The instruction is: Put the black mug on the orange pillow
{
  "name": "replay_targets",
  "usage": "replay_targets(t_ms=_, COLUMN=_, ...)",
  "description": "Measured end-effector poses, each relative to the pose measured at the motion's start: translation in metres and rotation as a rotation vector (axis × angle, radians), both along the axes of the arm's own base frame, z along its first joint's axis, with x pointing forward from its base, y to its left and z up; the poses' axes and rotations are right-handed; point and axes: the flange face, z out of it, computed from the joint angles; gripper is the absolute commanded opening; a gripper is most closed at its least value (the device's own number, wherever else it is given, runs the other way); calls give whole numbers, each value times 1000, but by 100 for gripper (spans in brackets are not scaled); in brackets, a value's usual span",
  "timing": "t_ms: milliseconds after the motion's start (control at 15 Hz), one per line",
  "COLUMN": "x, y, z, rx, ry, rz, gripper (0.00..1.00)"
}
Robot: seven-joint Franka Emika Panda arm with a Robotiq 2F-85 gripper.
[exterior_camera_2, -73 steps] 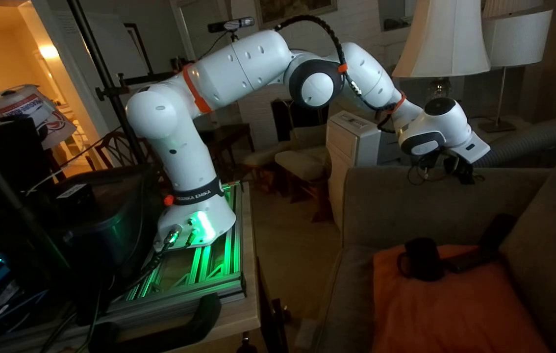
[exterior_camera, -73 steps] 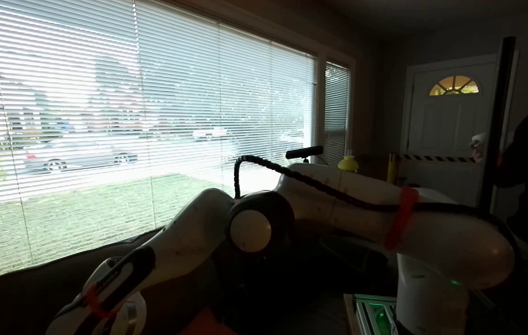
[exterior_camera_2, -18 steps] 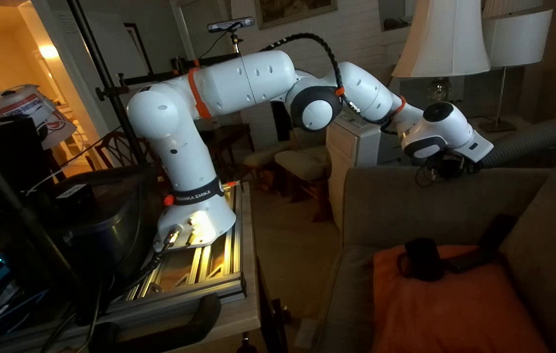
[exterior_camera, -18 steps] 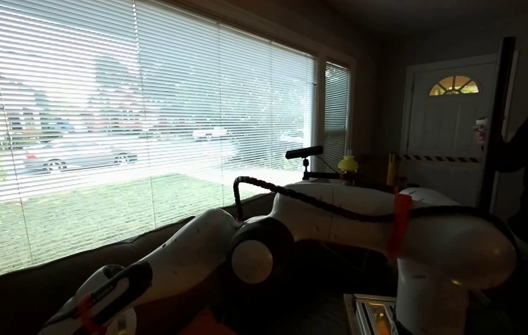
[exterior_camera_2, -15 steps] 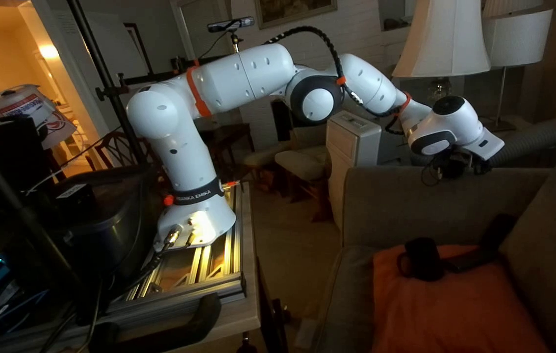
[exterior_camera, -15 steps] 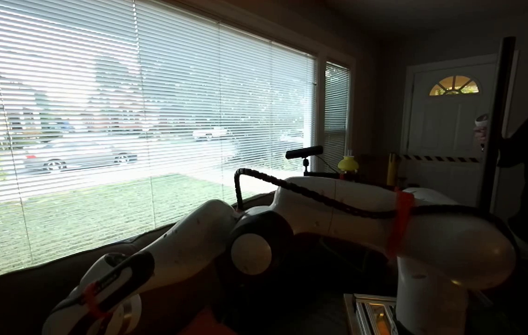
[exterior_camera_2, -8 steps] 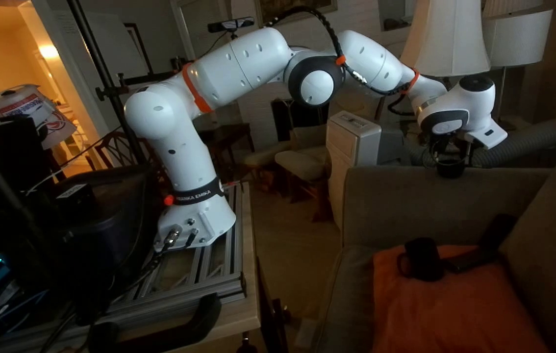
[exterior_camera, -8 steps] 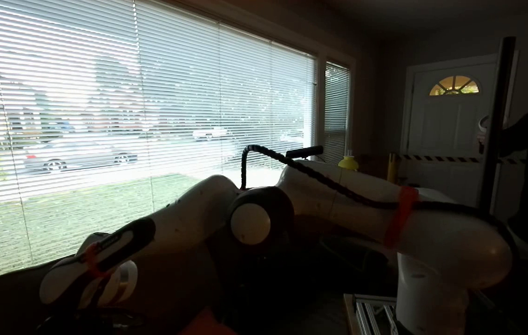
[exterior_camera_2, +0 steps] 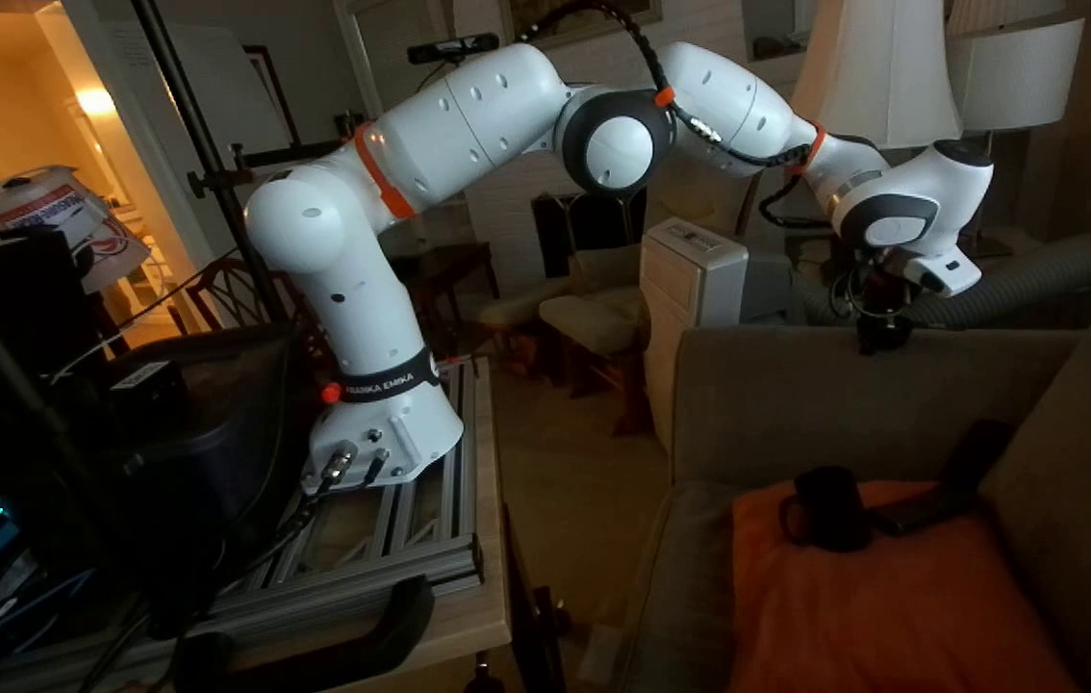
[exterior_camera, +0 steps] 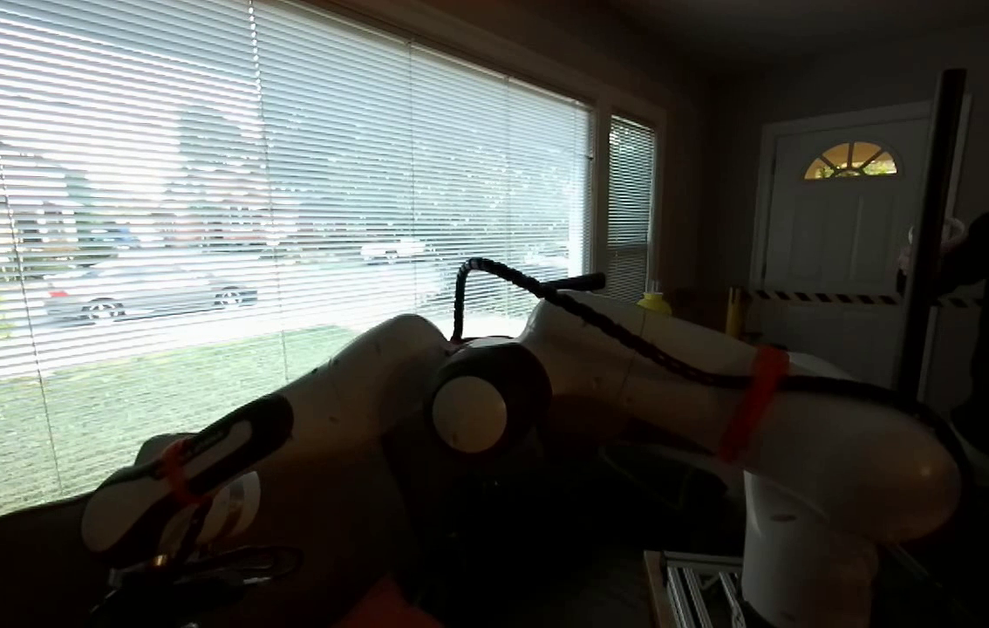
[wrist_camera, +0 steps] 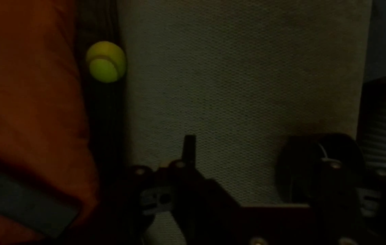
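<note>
Both fingers (wrist_camera: 189, 149) of my gripper (wrist_camera: 260, 148) are standing wide apart, gripping nothing, a dark rounded thing (wrist_camera: 293, 163) showing by one; the black mug (exterior_camera_2: 832, 510) is sitting on the orange pillow (exterior_camera_2: 892, 616).

Wht. arm (exterior_camera_2: 497, 106) is ringed dk. grey at elbow (exterior_camera_2: 615, 151), bound w/ orange straps (exterior_camera_2: 379, 175), looped by blk. ribbed cable (exterior_camera_2: 648, 54); collar (exterior_camera_2: 382, 387) is lettered FRANKA EMIKA; blk. gripper (wrist_camera: 257, 144) is dotted w/ screws (wrist_camera: 179, 164).

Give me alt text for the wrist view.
An open black gripper hangs over dim grey-brown upholstery, with a dark rounded shape, perhaps a mug, at right. An orange pillow lies at left, bearing a dark grey block, with a yellow-green ball beside it.
</note>
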Motion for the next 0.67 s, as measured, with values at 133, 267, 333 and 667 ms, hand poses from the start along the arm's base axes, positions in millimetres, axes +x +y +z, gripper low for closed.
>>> replay_targets(t_ms=133, x=0, y=2, z=0, rx=-31, ry=-9, rz=23, gripper=100)
replay_targets(t_ms=267, x=4, y=8, z=1, rx=-52, ry=-43, rz=36, gripper=100)
replay_targets(t_ms=333, x=5, y=12, z=2, rx=-58, ry=-64, rz=39, gripper=100)
replay_targets(t_ms=667, x=9, y=28, z=-6, rx=-86, ry=-132, rz=40, gripper=75)
